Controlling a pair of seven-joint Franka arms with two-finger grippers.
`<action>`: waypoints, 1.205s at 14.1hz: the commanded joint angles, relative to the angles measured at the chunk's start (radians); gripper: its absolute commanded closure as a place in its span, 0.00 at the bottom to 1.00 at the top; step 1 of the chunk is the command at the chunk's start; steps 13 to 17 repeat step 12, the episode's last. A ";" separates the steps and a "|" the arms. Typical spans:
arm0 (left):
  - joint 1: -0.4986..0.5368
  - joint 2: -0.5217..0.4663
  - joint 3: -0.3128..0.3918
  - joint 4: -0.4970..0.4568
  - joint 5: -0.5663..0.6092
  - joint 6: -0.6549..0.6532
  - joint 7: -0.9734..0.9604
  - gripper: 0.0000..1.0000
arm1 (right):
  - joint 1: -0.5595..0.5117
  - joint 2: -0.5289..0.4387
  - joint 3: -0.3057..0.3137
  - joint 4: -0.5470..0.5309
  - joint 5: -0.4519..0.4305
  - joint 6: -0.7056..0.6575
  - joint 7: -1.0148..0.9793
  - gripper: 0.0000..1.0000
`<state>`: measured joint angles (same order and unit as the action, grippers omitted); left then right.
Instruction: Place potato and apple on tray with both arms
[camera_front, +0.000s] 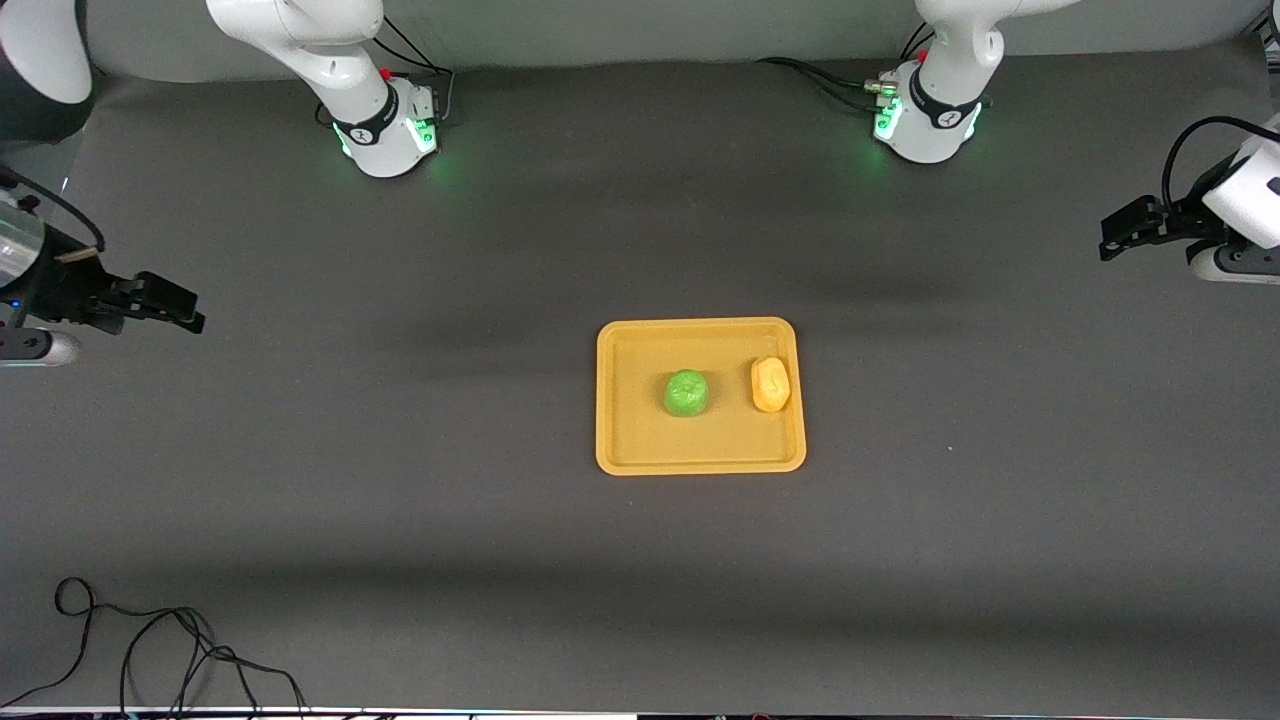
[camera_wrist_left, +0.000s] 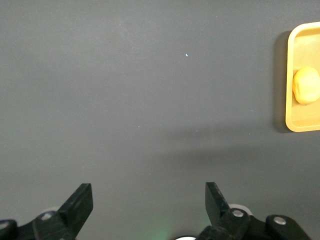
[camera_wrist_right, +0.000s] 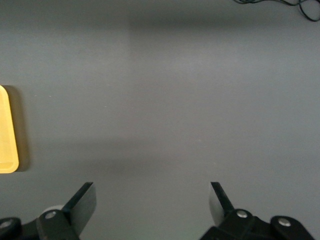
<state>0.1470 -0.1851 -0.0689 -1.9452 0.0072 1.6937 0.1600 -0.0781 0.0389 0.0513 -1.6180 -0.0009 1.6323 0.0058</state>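
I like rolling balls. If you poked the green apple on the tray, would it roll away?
Probably a bit: the apple looks round, so a poke would likely roll it. The tray's raised rim would probably stop it. It could bump the potato beside it. Both the left gripper and the right gripper hang open, away from the tray.

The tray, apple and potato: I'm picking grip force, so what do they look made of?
Tray: likely plastic, matte yellow-orange, moulded rim with rounded corners. Apple: probably a fake, speckled matte green, material unclear. Potato: also looks artificial, bumpy and dull, perhaps foam or plastic.
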 joint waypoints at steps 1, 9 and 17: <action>0.006 -0.016 -0.003 -0.011 0.004 -0.005 0.016 0.00 | -0.002 -0.020 -0.004 -0.007 0.015 -0.003 -0.023 0.00; 0.006 -0.017 -0.003 -0.006 0.005 -0.006 0.016 0.00 | 0.011 -0.017 -0.005 0.004 0.004 -0.003 -0.009 0.00; 0.006 -0.016 -0.002 -0.008 0.005 -0.003 0.016 0.00 | 0.008 -0.017 -0.005 0.004 0.004 -0.006 -0.009 0.00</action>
